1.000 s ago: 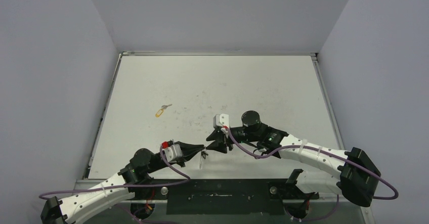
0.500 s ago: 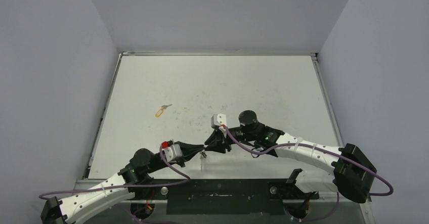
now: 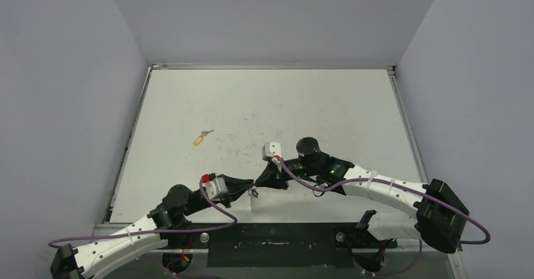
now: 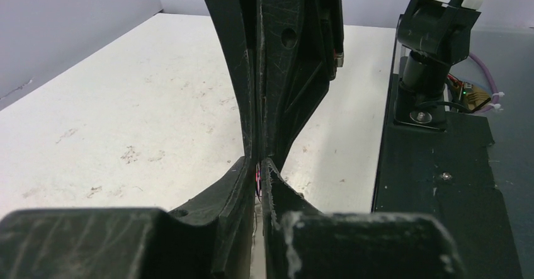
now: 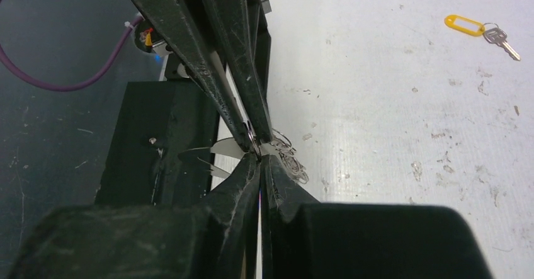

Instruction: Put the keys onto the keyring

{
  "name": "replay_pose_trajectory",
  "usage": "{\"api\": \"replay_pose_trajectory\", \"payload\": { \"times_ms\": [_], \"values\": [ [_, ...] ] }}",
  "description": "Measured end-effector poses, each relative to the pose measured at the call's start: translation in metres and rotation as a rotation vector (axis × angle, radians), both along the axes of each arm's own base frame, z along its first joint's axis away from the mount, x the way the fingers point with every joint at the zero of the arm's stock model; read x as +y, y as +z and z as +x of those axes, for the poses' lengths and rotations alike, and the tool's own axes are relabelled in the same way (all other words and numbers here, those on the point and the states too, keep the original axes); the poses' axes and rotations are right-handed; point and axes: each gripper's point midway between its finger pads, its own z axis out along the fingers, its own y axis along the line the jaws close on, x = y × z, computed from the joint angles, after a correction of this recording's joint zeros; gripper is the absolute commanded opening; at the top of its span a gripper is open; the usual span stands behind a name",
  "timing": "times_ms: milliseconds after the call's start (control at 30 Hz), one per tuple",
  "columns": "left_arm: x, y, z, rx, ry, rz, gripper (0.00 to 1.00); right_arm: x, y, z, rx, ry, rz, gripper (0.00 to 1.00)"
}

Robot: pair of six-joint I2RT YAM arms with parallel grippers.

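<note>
The keyring [image 3: 253, 195] hangs between my two grippers near the table's front edge. In the right wrist view its flat silver loop [image 5: 225, 148] and its chain of small rings [image 5: 288, 157] dangle under the fingertips. My left gripper [image 3: 249, 184] is shut on a small ring of it [image 5: 252, 135]. My right gripper [image 3: 259, 182] is shut too, its tips [image 5: 259, 157] meeting the left tips at that ring. A silver key with a yellow tag [image 3: 200, 138] lies far to the left, also seen in the right wrist view [image 5: 466, 24]. The black-headed key is hidden.
The dark mounting plate [image 3: 271, 241] runs along the near edge just below the grippers. The white table [image 3: 315, 115] has side walls left, right and back.
My right gripper has closed its fingers at my left gripper's tips. The left arm stayed still. The yellow-tag key has not moved.
</note>
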Motion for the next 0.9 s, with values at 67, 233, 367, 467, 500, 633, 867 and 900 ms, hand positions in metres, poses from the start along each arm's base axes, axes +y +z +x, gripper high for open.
{"api": "replay_pose_trajectory", "payload": {
  "times_ms": [67,233,367,467,500,633,867,900],
  "values": [
    [0.001,-0.001,0.002,0.007,0.013,0.001,0.38,-0.002,-0.001,0.003,-0.005,-0.016,-0.021,0.0],
    [0.004,0.0,0.01,0.025,0.063,-0.005,0.65,-0.015,-0.007,0.015,-0.013,-0.075,-0.087,0.0],
    [0.009,0.002,0.02,0.054,0.129,-0.003,0.75,-0.027,-0.012,0.018,-0.003,-0.124,-0.129,0.0],
    [0.013,0.001,0.029,0.087,0.182,-0.006,0.77,-0.039,-0.023,0.014,0.016,-0.165,-0.153,0.0],
    [0.014,0.0,0.031,0.1,0.2,-0.005,0.77,-0.043,-0.028,0.013,0.026,-0.178,-0.162,0.0],
    [0.017,-0.016,0.041,0.179,0.263,0.024,0.78,-0.067,-0.057,0.007,0.09,-0.275,-0.225,0.14],
    [0.024,-0.059,0.05,0.461,0.395,0.068,0.65,-0.105,-0.073,0.022,0.192,-0.598,-0.226,0.4],
    [0.026,-0.065,0.051,0.518,0.428,0.063,0.63,-0.11,-0.074,0.024,0.207,-0.642,-0.212,0.4]
  ]
}}
